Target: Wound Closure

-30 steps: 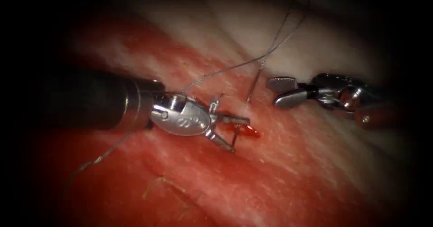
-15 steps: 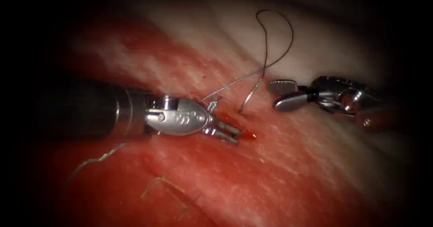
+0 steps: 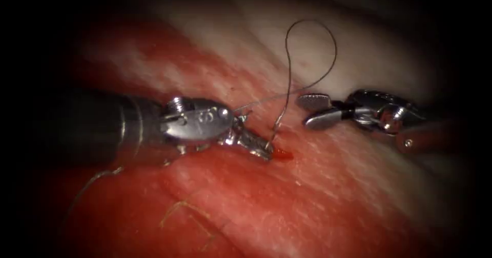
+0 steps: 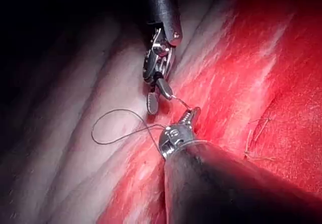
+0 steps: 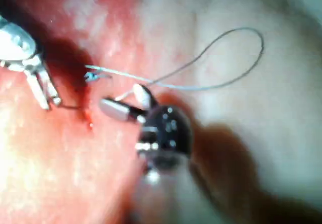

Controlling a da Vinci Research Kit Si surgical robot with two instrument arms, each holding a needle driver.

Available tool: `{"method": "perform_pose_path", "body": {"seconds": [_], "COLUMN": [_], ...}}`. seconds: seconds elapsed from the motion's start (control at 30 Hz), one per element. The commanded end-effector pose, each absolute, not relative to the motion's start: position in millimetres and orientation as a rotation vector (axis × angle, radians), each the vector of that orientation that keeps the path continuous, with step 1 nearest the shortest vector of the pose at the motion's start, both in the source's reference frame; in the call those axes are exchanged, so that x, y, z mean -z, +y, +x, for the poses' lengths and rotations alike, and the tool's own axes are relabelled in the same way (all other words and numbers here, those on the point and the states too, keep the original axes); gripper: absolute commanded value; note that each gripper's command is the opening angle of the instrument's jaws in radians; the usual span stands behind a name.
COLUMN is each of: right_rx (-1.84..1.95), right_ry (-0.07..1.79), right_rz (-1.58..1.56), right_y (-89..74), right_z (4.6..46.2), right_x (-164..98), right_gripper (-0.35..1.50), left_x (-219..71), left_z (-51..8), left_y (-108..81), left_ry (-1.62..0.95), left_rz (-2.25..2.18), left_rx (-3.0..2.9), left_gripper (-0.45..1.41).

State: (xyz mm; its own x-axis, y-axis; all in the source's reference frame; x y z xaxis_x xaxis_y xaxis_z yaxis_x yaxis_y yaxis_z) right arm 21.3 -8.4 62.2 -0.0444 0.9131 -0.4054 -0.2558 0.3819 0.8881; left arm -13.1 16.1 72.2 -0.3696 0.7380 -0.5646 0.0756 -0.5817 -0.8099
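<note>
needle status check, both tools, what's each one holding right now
Left tool jaws shut on the needle at the tissue, near the red fluid. Right tool jaws open, holding nothing. Thread loops above.

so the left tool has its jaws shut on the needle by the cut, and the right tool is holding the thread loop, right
Not quite. The right tool holds nothing: the endoscope view shows its jaws open and apart from the thread loop. The left tool does grip the needle beside the cut.

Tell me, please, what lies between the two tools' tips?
In the endoscope view, the needle rises from the tissue between the left tool and right tool, trailing looped thread.
</note>
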Motion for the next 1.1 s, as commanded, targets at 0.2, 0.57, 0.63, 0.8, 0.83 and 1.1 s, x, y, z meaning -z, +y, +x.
{"method": "perform_pose_path", "body": {"seconds": [0.2,0.57,0.63,0.8,0.83,1.1], "right_rx": [-1.123,-1.148,-1.152,-1.156,-1.156,-1.196], "right_ry": [1.251,1.246,1.244,1.246,1.247,1.232], "right_rz": [0.734,0.754,0.758,0.762,0.762,0.799], "right_y": [-9.9,-10.6,-10.7,-10.9,-10.9,-11.5], "right_z": [22.1,22.3,22.3,22.3,22.3,22.4], "right_x": [-62.2,-62.4,-62.5,-62.4,-62.4,-62.1], "right_gripper": [1.24,1.23,1.23,1.23,1.23,1.21], "left_x": [-72.0,-67.8,-67.0,-65.3,-65.0,-62.8], "left_z": [-12.5,-11.6,-11.6,-11.3,-11.2,-10.9], "left_y": [15.4,15.5,15.5,15.2,15.3,17.2], "left_ry": [-1.213,-1.31,-1.321,-1.332,-1.305,-0.93], "left_rz": [-1.357,-1.399,-1.402,-1.448,-1.49,-1.749], "left_rx": [-1.915,-1.834,-1.821,-1.838,-1.866,-2.093], "left_gripper": [-0.45,-0.45,-0.45,-0.45,-0.45,-0.45]}}
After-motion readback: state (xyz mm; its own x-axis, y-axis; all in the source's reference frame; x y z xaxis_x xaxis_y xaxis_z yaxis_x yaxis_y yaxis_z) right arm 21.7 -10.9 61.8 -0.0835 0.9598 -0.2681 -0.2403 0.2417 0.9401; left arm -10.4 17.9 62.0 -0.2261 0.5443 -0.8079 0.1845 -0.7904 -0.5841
